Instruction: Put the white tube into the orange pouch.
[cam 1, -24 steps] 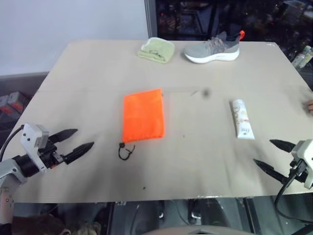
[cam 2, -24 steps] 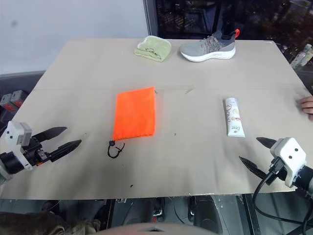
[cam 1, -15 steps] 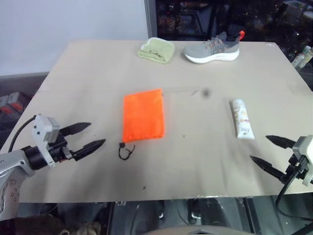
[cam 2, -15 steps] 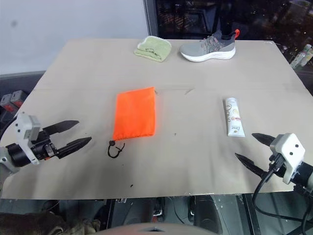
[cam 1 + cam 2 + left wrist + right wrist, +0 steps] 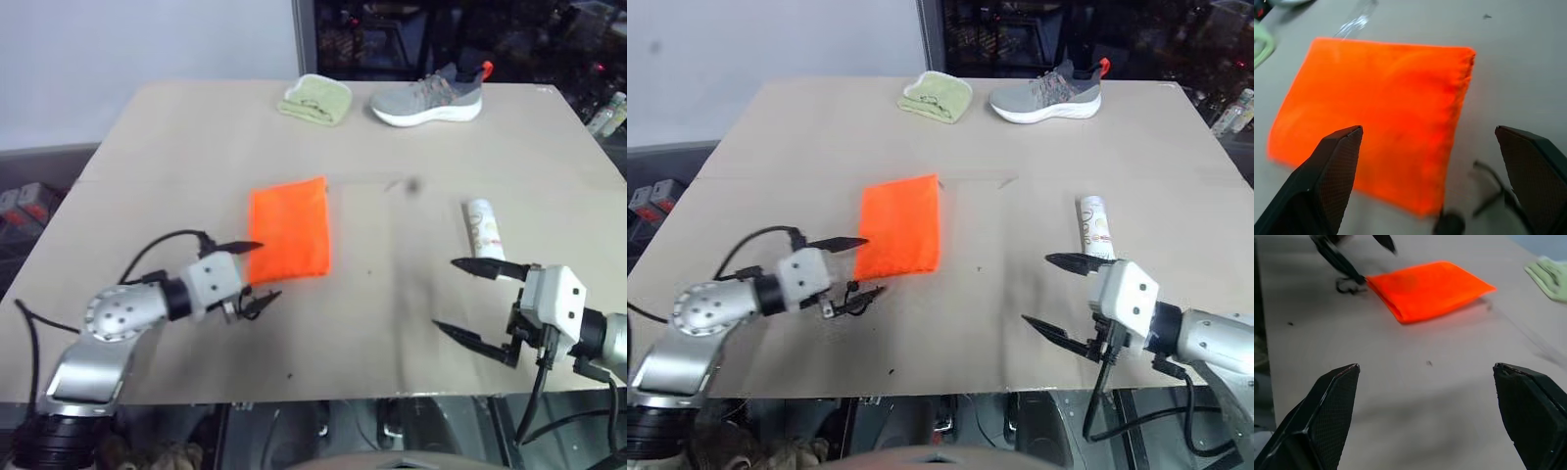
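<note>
Right now both arms hang low over the near edge of the counter [image 5: 392,333], and nothing is held. Taking the orange pouch [image 5: 288,231] as the marker: the left gripper [image 5: 257,270] sits at its near left corner, fingers spread wide, one tip over the cloth and the other down by the black cord [image 5: 854,302] at the mouth. The right gripper [image 5: 468,299], also spread wide and empty, hovers well off to the pouch's right, with the white tube [image 5: 482,229] lying flat just beyond its upper finger. Farther back, beyond the pouch, rest a pale green cloth [image 5: 314,99] and a grey shoe [image 5: 428,95].

My worry is the pouch itself. It lies flat and closed, so a pinch that catches both layers would seal the mouth, and the tube would just push the pouch along the counter. Snagging the cord could drag it too.

The right gripper's finger covers the tube's near end, and I cannot tell whether the left gripper's tips touch the cloth.
</note>
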`<state>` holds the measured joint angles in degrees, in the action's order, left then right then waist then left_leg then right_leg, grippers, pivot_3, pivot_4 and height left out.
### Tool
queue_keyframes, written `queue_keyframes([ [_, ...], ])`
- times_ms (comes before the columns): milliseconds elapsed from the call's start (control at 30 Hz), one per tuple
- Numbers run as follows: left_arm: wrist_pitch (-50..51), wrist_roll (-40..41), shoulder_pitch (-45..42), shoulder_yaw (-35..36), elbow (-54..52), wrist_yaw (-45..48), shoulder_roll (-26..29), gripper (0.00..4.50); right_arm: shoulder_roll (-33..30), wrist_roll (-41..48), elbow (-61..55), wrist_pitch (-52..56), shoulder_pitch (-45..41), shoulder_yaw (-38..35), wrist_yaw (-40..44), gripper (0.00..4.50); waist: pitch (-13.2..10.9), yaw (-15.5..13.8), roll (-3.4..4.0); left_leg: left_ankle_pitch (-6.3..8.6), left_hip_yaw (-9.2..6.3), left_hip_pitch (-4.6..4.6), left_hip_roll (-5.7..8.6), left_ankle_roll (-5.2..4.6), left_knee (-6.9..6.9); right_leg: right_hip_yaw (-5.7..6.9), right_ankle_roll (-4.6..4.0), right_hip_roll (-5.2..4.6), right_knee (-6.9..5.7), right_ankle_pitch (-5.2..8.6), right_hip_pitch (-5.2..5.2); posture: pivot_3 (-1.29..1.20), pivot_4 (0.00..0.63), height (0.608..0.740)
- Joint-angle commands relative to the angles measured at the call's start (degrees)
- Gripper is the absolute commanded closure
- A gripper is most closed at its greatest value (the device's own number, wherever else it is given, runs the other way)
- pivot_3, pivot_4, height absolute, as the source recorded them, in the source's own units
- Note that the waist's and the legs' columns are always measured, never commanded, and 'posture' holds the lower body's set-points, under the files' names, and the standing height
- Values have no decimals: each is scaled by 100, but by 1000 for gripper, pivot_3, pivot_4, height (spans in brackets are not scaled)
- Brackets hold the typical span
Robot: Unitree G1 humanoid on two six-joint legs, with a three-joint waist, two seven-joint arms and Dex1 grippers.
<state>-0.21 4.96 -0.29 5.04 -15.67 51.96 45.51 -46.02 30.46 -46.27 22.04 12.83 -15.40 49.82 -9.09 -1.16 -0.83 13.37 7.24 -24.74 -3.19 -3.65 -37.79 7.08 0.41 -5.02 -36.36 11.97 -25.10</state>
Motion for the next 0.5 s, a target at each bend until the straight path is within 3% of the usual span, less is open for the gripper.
queue_keyframes([
  [33, -504, -1120, -371, -393, 177, -908, -226, 0, -36, 26, -273, -25, 65, -109, -79, 71, 0, -17, 0, -3, 0, 0, 1, -5, 0, 0, 1, 4, 0, -1, 1, 0, 150, 740],
  [167, -1136, -1981, -430, -744, 345, -1590, -414, 0, 26, 40, -417, -77, 263, -201, -113, 71, 2, -4, -2, -12, 4, 3, 1, -31, -3, -2, 23, 8, -1, -13, 5, 0, 150, 740],
  [500, -2310, -2653, -4, -769, 889, -2461, -331, 0, 51, -7, -476, -253, 626, -384, -94, 71, 3, 24, -1, 0, -2, 15, -8, -14, -23, -2, 2, -13, -14, -1, 18, 0, 150, 740],
])
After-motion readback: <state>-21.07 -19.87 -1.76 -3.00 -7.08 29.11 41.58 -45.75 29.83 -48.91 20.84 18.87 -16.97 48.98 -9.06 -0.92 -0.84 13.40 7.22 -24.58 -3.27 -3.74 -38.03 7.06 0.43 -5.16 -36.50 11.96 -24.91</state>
